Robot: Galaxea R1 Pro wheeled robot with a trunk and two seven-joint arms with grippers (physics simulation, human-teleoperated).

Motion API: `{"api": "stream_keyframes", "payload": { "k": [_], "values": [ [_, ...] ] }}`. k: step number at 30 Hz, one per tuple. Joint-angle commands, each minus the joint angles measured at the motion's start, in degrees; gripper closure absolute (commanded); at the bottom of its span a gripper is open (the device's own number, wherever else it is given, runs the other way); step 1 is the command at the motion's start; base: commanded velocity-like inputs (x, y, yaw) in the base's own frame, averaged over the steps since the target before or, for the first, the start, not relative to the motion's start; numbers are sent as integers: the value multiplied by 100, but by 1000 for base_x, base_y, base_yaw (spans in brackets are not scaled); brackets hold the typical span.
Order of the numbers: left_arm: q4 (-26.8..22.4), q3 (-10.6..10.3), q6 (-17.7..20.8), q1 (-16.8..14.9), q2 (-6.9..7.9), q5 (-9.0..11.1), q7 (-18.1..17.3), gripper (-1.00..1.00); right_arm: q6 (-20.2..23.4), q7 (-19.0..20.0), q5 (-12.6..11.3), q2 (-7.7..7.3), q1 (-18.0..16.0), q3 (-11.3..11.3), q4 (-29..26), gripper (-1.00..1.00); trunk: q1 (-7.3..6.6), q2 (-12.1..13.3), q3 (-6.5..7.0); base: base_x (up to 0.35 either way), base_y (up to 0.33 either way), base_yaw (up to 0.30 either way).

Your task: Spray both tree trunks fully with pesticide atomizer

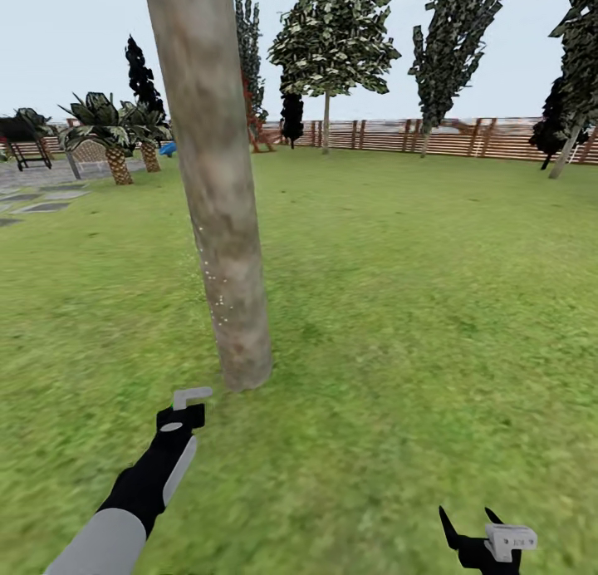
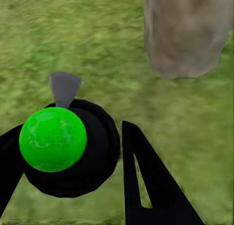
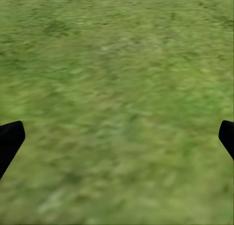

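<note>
Grass lay under both arms. Right gripper (image 1: pixel 471 521) hung low at the near right, fingers spread wide with nothing between them; its wrist view gave lawn (image 3: pixel 117 103) alone, so I judged it idle, parked clear of the work. Left gripper (image 1: pixel 189 405) reached forward, clamped on the pesticide atomizer (image 2: pixel 68 147): black round body, bright green dome on top, grey nozzle aimed ahead at the base of the tree trunk (image 1: pixel 218 184). Nozzle sat near the foot of that trunk, not touching. Fine pale specks showed along the trunk's left edge, likely spray landing; coverage looked partial to me. Held close and low, presumably to wet the bark from the bottom. Farther off, other trees (image 1: pixel 332 43) stood before the wooden fence (image 1: pixel 465 139).
</note>
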Motion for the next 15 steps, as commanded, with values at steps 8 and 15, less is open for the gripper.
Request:
{"api": "stream_keyframes", "payload": {
  "k": [8, 15],
  "values": [
    [71, -40, -21, -1, -6, 23, 102, 100, -23, 43, 36, 6, -9, -49, -9, -100, -1, -3, -5, 53, -15, 22],
    [70, -34, -23, -1, -1, 19, 98, 100, -23, 48, 36, 6, -9, -49, -12, -100, -1, -3, -5, 275, -142, 0]
  ]
}}
